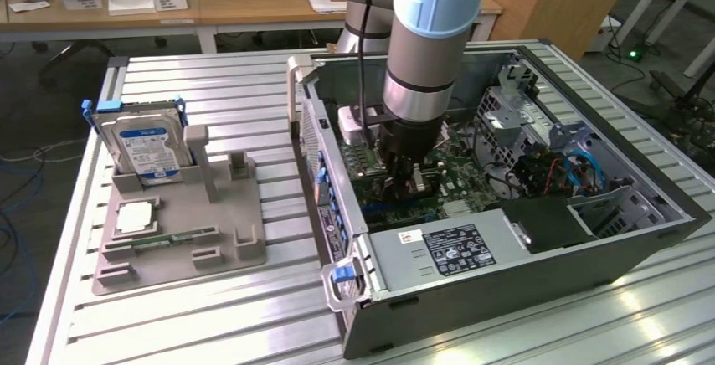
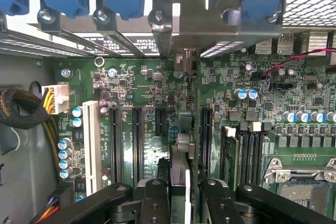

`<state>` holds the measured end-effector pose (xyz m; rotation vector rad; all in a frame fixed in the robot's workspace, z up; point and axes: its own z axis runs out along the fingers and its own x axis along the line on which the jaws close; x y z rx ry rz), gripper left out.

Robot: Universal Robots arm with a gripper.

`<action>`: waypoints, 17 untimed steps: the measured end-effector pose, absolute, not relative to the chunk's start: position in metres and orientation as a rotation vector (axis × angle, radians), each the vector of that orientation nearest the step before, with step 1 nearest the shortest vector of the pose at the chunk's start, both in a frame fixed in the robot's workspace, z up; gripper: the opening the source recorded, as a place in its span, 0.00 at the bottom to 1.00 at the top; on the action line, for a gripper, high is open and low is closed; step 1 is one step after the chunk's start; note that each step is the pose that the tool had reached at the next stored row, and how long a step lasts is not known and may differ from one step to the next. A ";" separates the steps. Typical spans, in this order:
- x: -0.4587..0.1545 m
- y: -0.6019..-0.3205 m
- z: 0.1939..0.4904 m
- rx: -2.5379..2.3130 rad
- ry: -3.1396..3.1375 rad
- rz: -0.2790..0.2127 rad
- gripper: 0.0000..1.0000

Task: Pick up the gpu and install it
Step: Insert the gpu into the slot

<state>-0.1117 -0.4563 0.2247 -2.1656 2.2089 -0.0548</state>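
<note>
gpu [image 2: 182, 150]: gripped on edge in my claw [image 2: 186, 190], jaws closed on its thin body so the connector edge faces the motherboard [image 2: 142, 82]. It is inside the computer case [image 1: 625, 239], among the long slots [image 2: 137, 140], with its bracket end toward the case's rear wall.

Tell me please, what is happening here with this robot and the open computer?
The arm is down inside the open computer case. Its gripper holds the gpu edge-on between the fingers, over the expansion slots of the motherboard. Whether the card is already seated in a slot I cannot tell. On the grey tray, at the exterior view's left, stand a hard drive and a memory stick.
</note>
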 end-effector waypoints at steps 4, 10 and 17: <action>-0.113 -0.456 0.225 -2.165 2.208 -0.055 0.28; -0.114 -0.456 0.225 -2.164 2.207 -0.052 0.28; -0.113 -0.456 0.225 -2.163 2.207 -0.051 0.28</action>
